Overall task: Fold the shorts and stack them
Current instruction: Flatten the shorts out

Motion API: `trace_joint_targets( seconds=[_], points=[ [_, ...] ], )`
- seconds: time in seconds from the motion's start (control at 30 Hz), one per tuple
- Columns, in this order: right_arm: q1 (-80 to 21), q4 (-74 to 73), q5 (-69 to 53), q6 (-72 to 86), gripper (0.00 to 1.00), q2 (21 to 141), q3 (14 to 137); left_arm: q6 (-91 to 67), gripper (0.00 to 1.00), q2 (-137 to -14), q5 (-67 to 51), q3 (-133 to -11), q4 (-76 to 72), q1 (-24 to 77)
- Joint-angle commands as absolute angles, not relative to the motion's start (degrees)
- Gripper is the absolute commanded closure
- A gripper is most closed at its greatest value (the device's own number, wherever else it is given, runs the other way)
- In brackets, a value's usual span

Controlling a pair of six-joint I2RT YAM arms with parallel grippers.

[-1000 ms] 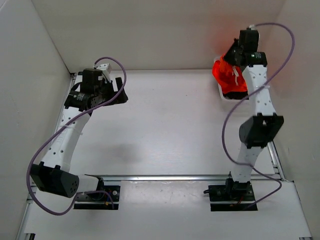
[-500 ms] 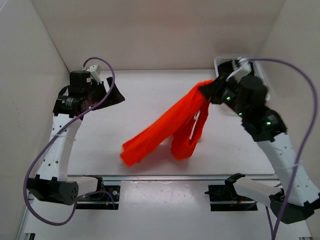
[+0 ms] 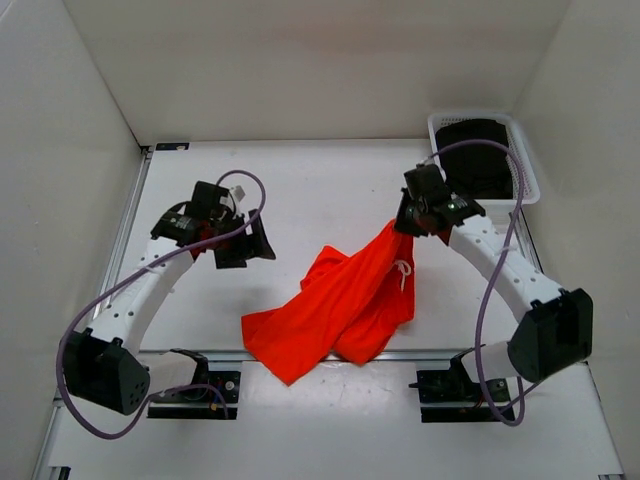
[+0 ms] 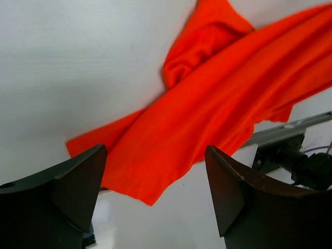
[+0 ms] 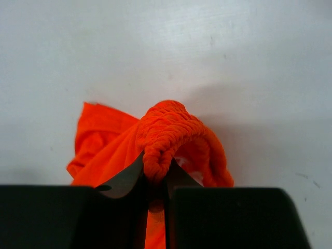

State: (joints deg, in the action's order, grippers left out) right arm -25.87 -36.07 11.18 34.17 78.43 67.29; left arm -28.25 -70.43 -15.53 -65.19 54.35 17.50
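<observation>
Crumpled orange-red shorts [image 3: 345, 305], waistband pinched

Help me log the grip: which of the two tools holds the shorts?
The right tool: its jaws pinch the shorts by the waistband, while the left tool hovers open, apart from them.

Shorts [image 3: 340, 305] orange-red, plain; drawstring [image 3: 402, 272] white; basket [image 3: 475, 113] white.

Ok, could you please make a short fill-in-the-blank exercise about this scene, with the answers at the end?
1. The right gripper is shut on the gathered ____ of the orange-red shorts.
2. The left gripper is ____ and holds nothing.
3. The white basket stands in the far ____ corner of the table.
Missing words: waistband; open; right.
</observation>
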Motion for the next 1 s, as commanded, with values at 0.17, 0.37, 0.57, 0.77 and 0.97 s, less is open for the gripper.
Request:
trace_joint_targets(
  seconds=[0.17,0.37,0.57,0.77,0.97],
  points=[
    [-19.1,-35.9,8.0,31.9,1.00,86.5,79.3,-46.5,0.09,-62.9,-12.4,-46.4,52.7,29.6],
    [-16.8,-35.3,4.3,31.3,1.00,88.1,79.3,-51.3,0.06,-63.2,-10.6,-41.7,49.2,36.0],
    [-16.3,-35.3,3.3,31.3,1.00,88.0,78.1,-51.9,0.01,-76.6,-7.1,-46.7,42.9,36.6],
    [-16.3,-35.3,2.7,31.3,1.00,84.7,75.5,-49.8,0.49,-92.1,-5.1,-53.9,41.6,36.6],
    [-15.7,-35.3,-0.3,30.2,1.00,79.5,71.3,-44.6,0.90,-91.8,-3.0,-59.5,43.0,26.4]
  ],
)
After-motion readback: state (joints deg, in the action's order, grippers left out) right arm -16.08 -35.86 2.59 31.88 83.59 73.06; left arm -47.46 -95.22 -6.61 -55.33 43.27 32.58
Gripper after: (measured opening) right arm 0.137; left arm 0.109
